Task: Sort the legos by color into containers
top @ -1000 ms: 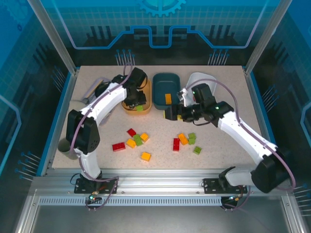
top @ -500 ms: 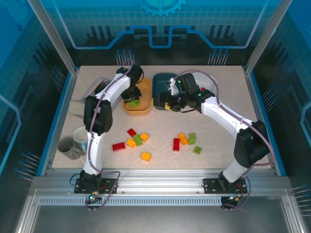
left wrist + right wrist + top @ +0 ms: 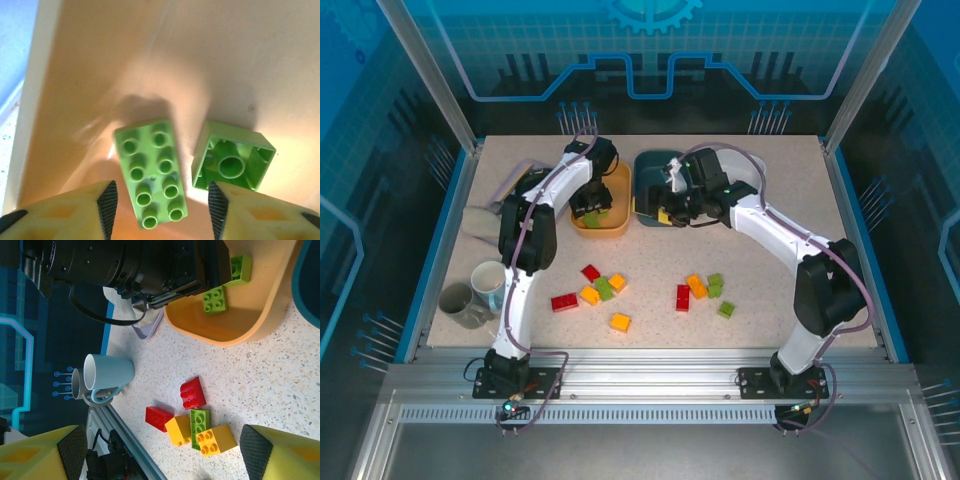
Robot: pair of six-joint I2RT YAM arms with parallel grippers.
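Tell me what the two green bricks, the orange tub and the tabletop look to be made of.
Green bricks: moulded plastic, glossy. The studs are crisp, and the square one shows a hollow underside with a central tube. Orange tub: probably plastic, a smooth satin surface with soft highlights. Tabletop: speckled and matte, either laminate or a stone-like composite; the look leaves that open.

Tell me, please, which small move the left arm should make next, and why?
Probably lift the left fingers straight up out of the orange tub. They stand apart, and the long green brick lies free on the tub floor between them, beside an upturned green brick, so the drop looks done.
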